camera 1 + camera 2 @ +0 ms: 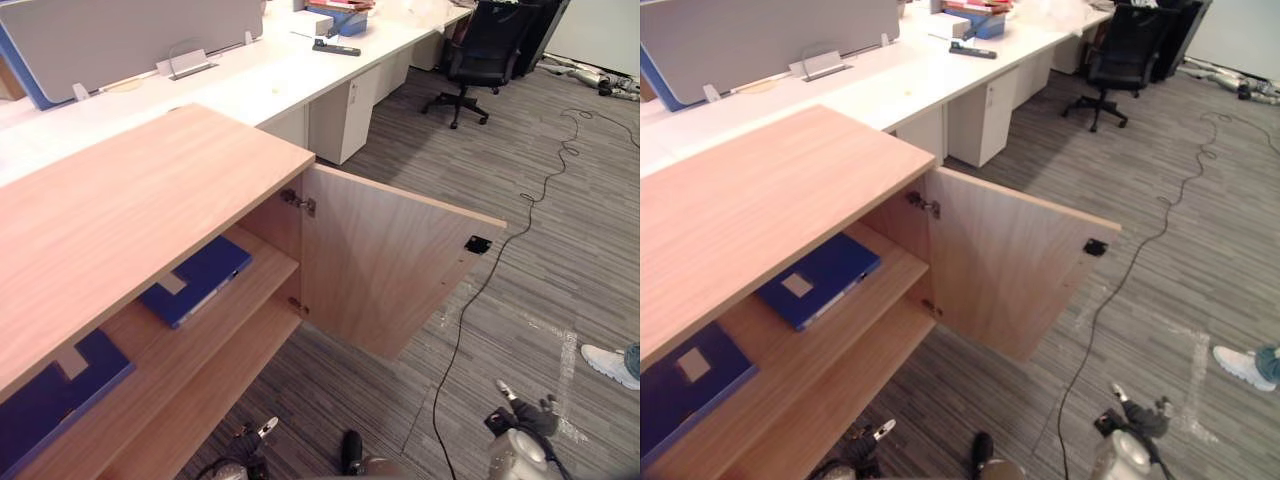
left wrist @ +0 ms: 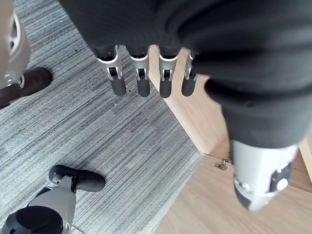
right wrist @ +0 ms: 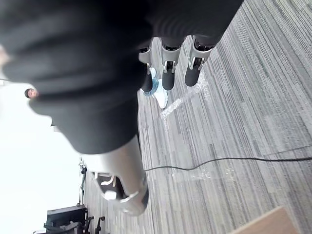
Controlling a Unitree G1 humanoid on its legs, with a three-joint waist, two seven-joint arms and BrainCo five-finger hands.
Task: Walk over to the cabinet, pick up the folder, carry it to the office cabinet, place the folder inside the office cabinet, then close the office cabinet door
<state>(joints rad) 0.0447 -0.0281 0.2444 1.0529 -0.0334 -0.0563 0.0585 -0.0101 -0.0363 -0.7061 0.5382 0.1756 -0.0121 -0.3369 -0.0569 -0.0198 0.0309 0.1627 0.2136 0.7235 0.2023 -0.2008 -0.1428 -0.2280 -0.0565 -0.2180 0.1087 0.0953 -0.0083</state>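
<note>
**A:** Head views first. Where is the folder?

**B:** The folder (image 1: 197,279) lies flat on the upper shelf (image 1: 262,272) of the cabinet (image 1: 130,200). It is well ahead of the left hand (image 1: 252,436) and higher than it, and neither hand touches it. A second folder (image 1: 48,396) lies on that shelf too, further to that hand's left.

**A:** And the door?

**B:** The door (image 1: 385,262) stands wide open, ahead of both hands. The right hand (image 1: 522,415) hangs low past the door's free edge, over the carpet (image 1: 560,260). A person's shoe (image 1: 606,362) is off to that hand's right.

**A:** Left wrist view?

**B:** The fingers (image 2: 142,84) are straight and slack, slightly apart, and the thumb (image 2: 258,190) is clear of them. The hand holds nothing. Carpet lies below, and the cabinet's wood is just past the fingertips.

**A:** Right wrist view?

**B:** The fingers (image 3: 169,77) are loosely straight and the hand is empty, with carpet beyond.
</note>
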